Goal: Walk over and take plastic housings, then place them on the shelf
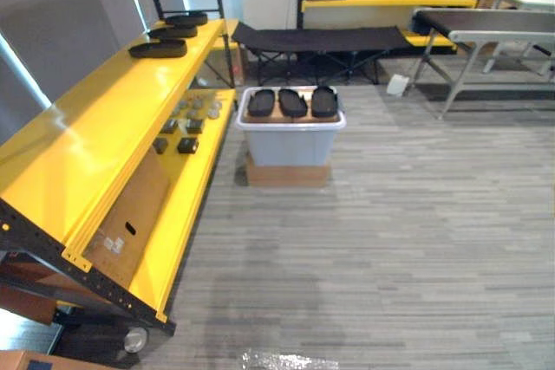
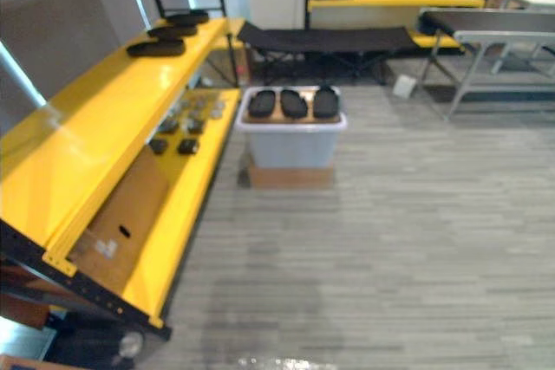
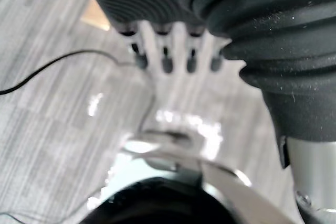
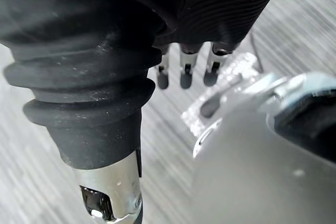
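Grey carpet (image 1: 416, 214) leads to a pale bin (image 1: 290, 146). Three plastic housings (image 1: 293, 102) lie across its top, with the yellow shelf (image 1: 87, 136) left of it. The left hand (image 3: 167, 48) and right hand (image 4: 185, 71) hang slack and empty. A crooked approach could bump the bin and spill the housings.

Open carpet (image 1: 390, 231) ahead; shelf (image 1: 78, 153) flanks left; bin (image 1: 290, 146) beyond.

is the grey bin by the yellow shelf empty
No, three black housings lie side by side at the top of the grey bin.
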{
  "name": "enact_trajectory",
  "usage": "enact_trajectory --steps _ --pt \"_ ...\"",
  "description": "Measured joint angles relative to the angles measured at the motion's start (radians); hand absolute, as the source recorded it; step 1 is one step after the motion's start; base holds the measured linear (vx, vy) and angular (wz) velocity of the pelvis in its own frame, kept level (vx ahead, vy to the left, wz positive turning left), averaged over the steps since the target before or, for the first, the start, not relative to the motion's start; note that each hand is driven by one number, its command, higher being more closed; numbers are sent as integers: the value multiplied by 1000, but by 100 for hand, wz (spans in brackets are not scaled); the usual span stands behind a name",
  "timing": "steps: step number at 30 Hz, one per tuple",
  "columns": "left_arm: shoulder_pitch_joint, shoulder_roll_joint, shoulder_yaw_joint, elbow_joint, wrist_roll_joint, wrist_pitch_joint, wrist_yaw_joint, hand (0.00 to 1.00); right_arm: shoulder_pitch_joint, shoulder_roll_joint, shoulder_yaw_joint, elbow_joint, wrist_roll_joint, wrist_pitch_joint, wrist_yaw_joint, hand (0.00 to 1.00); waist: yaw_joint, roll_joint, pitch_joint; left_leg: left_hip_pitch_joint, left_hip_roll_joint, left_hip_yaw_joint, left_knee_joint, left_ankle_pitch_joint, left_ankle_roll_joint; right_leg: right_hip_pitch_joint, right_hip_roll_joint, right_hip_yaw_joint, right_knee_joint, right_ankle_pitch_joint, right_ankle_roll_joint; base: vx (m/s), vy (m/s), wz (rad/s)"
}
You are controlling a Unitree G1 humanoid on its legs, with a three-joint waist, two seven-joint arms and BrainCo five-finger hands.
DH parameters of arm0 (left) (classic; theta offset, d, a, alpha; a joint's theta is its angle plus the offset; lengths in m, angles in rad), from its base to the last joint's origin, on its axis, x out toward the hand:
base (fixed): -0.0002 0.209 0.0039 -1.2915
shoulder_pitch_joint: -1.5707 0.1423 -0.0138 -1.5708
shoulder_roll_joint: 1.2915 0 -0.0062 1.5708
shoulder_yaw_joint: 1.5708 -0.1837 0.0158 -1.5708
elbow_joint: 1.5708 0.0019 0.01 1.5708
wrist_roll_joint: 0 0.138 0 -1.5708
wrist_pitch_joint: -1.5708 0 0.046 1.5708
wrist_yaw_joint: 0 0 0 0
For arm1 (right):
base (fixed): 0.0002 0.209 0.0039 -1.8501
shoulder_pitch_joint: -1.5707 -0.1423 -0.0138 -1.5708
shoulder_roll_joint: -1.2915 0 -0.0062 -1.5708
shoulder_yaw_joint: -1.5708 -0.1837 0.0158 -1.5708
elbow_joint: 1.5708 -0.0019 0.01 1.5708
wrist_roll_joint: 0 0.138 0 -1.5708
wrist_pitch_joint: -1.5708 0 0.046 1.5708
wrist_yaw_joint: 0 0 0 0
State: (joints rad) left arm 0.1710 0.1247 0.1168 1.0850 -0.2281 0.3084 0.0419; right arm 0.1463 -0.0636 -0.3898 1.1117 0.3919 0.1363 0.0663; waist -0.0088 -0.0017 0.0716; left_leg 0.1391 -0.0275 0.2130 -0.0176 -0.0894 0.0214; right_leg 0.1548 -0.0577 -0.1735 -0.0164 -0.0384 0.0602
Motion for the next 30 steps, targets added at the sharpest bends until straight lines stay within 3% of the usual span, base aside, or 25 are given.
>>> enact_trajectory --steps 11,30 --pt "-52 10 -22 34 -1 -8 20 0 -78 30 -20 8 26 21 -3 0 -3 -4 28 51 -3 5 -61 16 -10 29 3 -50 -10 -9 36 40 -12 2" --pt "-48 15 -58 34 9 -37 12 0 -73 17 9 8 10 17 -1 0 -4 -9 50 51 -21 11 -70 18 -6 20 -12 -54 -10 -12 27 -44 -10 -1"
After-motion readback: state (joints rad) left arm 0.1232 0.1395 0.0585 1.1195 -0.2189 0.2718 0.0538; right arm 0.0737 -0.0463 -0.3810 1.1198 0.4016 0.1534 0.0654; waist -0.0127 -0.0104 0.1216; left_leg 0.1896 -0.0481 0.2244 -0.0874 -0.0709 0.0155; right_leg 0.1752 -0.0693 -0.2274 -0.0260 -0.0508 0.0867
